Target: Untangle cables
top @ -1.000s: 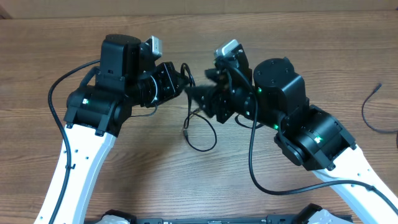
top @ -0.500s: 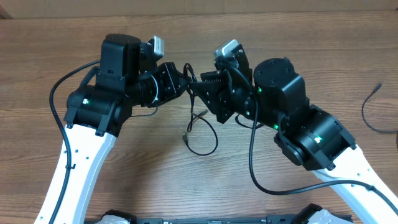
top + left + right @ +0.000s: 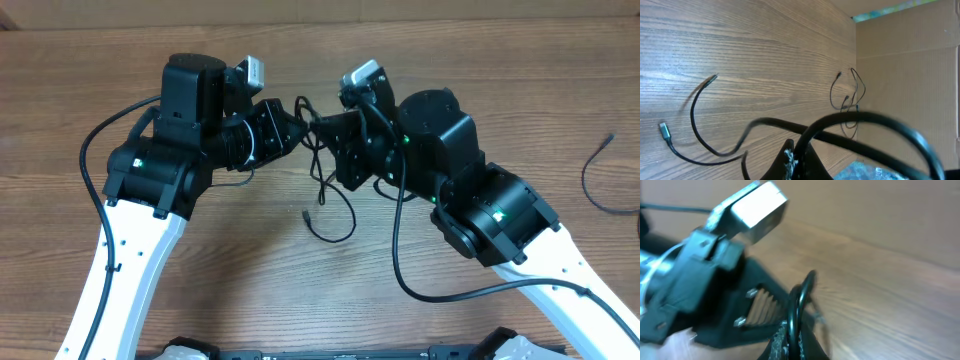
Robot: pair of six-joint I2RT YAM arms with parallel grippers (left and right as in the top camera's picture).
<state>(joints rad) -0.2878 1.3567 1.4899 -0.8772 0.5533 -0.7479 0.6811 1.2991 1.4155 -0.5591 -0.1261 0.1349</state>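
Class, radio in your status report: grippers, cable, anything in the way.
Left gripper and right gripper close together, both shut on the cable. Plug trails loose below. Second cable far right, apart. Nothing blocking.

Even light; right wrist view perhaps motion-blurred.
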